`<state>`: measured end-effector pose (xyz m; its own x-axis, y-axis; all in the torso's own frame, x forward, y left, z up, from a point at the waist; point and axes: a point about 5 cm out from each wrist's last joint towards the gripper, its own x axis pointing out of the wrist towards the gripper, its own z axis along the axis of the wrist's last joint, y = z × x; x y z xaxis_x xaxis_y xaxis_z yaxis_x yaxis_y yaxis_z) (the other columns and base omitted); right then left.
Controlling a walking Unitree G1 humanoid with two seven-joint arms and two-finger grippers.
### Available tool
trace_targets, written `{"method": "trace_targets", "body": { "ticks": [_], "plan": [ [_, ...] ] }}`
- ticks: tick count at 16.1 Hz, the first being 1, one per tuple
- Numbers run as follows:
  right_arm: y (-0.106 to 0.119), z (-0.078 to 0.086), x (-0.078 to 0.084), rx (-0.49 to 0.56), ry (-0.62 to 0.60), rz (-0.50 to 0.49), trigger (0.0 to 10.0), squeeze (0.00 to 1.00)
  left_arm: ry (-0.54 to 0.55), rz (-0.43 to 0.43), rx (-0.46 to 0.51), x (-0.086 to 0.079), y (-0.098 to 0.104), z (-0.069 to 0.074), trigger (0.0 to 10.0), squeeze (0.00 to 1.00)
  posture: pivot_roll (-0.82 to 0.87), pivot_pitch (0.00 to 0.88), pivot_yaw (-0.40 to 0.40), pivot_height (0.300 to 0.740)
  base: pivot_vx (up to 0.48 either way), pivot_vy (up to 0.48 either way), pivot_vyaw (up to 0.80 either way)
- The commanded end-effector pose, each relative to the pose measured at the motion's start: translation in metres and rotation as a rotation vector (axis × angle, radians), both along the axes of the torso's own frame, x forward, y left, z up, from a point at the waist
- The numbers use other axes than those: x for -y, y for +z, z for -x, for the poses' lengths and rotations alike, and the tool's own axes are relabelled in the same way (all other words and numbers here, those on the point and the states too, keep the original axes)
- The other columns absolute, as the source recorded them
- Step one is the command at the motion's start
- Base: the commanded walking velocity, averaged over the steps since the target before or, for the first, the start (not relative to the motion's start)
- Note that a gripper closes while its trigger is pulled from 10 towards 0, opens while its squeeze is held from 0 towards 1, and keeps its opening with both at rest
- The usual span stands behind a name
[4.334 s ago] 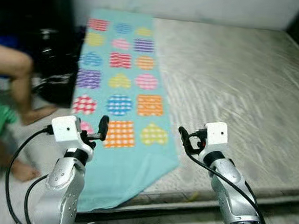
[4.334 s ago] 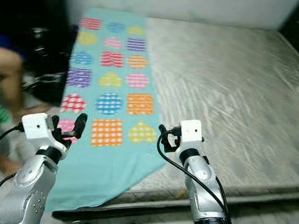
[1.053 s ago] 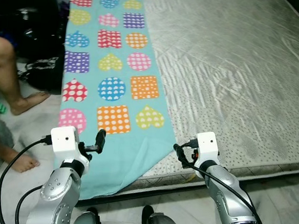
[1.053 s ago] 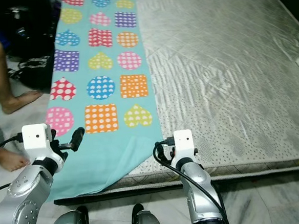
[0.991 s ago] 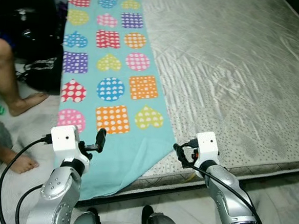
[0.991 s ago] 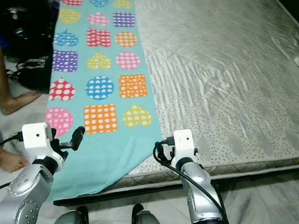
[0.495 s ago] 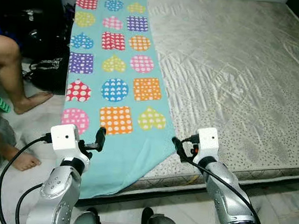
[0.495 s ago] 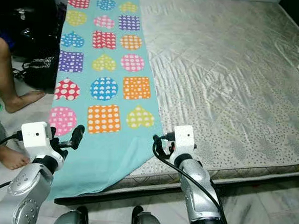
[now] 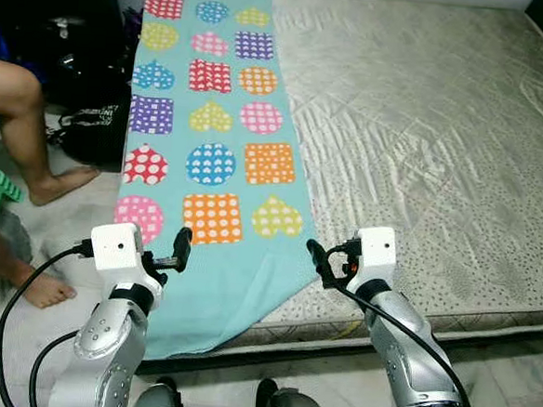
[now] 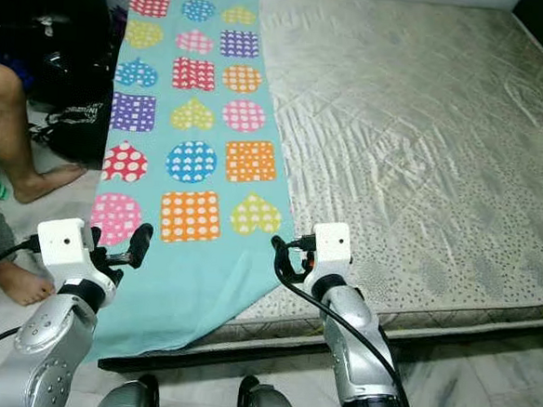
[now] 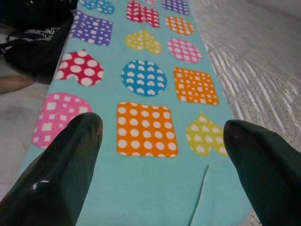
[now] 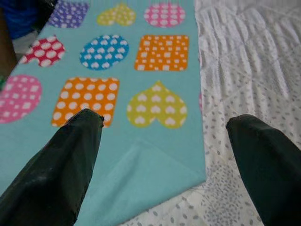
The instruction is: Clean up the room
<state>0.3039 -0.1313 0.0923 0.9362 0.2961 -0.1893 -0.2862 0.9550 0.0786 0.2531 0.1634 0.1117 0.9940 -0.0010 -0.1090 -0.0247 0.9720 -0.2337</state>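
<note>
From the left eye view, the robot stands at the foot of a low bed (image 9: 444, 132) with a bare, quilted grey mattress, and a long turquoise blanket (image 9: 212, 255) printed with bright spotted hearts, circles and squares lies along the mattress's left side, its near end spilling over the edge toward the pale floor (image 9: 20, 335). The left pincer (image 9: 182, 249) hovers over the blanket's near part, the right pincer (image 9: 316, 260) just over its near corner. To the left, a person's bare leg (image 9: 29, 140) and foot rest on the floor beside a dark bag (image 9: 90, 130). The right eye view gives the same layout, with something pale at the far right edge of the bed, too cropped to name. In the left wrist view the fingers (image 11: 56, 174) are spread wide with nothing between them, looking down on an orange square. In the right wrist view the fingers (image 12: 56, 165) are likewise parted and empty above a folded-over corner of the cloth. The blanket looks soft, light and limp; it would sag and slide, so I'd judge the near corners the best hold.
</note>
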Motion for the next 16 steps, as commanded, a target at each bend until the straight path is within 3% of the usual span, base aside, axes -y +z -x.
{"method": "trace_targets", "body": {
  "ticks": [1,7,10,13,14,16],
  "plan": [
    [-0.001,0.003,0.004,0.005,-0.008,-0.021,10.0,0.00,0.008,-0.021,-0.006,-0.001,-0.003,0.002,10.0,0.00,0.01,0.250,-0.065,0.676,0.000,0.000,0.00],
    [0.001,0.004,0.003,0.026,-0.001,-0.039,10.0,0.00,0.045,-0.103,0.075,-0.005,0.001,0.005,10.0,0.00,0.01,0.237,-0.063,0.606,0.000,0.000,0.00],
    [0.000,0.003,0.004,0.030,0.002,-0.035,10.0,0.00,0.069,-0.122,0.110,-0.012,0.002,0.009,10.0,0.00,0.01,0.218,-0.062,0.606,0.000,0.000,0.00],
    [0.002,0.002,0.005,0.072,0.012,-0.007,10.0,0.00,0.114,-0.197,0.142,-0.022,0.003,0.013,10.0,0.00,0.02,0.187,-0.057,0.606,0.000,0.000,0.00],
    [0.002,0.000,0.006,0.088,0.023,-0.017,10.0,0.00,0.146,-0.241,0.143,-0.034,0.001,0.019,10.0,0.00,0.03,0.166,-0.055,0.606,0.000,0.000,0.00],
    [0.004,-0.003,0.004,0.120,0.066,-0.005,10.0,0.00,0.160,-0.263,0.143,-0.042,0.000,0.022,10.0,0.00,0.05,0.141,-0.055,0.606,0.000,0.000,0.00]
  ]
}}
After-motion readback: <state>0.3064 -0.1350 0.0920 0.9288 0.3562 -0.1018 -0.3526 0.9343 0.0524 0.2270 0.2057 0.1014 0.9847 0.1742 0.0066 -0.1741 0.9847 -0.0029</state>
